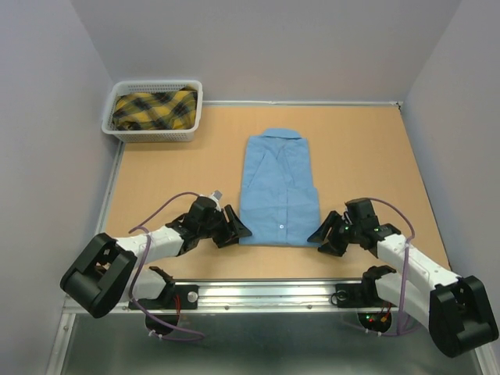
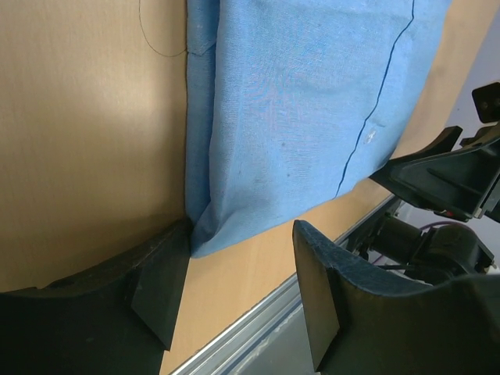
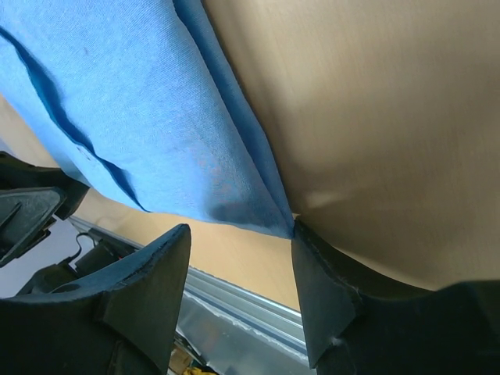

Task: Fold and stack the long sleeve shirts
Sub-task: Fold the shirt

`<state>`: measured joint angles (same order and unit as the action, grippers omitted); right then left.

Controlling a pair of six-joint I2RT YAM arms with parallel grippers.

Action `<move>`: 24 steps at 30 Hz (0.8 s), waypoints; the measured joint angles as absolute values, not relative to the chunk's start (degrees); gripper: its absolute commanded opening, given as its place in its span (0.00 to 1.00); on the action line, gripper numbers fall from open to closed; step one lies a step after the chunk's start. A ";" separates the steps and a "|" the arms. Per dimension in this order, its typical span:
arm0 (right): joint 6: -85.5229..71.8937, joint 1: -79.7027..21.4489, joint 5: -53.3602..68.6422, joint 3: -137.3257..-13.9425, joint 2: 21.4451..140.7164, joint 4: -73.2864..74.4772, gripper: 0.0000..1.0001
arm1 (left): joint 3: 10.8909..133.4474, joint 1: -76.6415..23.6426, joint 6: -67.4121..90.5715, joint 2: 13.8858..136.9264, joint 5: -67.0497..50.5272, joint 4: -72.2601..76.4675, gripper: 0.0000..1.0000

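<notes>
Shirt (image 1: 279, 191); left pincer (image 1: 237, 227), right pincer (image 1: 323, 236) parted

Both arms low, reaching inward, jaws apart.
The white-and-black left arm (image 1: 156, 244) and right arm (image 1: 414, 266) stretch low along the near edge of the tan tabletop (image 1: 156, 172). The black two-finger left gripper (image 1: 237, 226) and right gripper (image 1: 326, 236) point toward each other, fingers spread.

Open table (image 1: 367, 148) flanks the shirt (image 1: 279, 187); a basket (image 1: 152, 136) blocks the far-left corner.
</notes>
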<state>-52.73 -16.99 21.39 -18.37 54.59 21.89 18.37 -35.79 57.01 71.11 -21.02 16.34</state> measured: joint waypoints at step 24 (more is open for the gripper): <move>-52.60 -17.41 16.19 -19.88 55.22 23.31 0.60 | 23.97 -36.86 53.36 75.29 -20.49 9.74 0.56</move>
<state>-52.60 -17.41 16.19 -19.88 55.22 23.31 23.97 -36.86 53.36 75.29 -20.49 9.74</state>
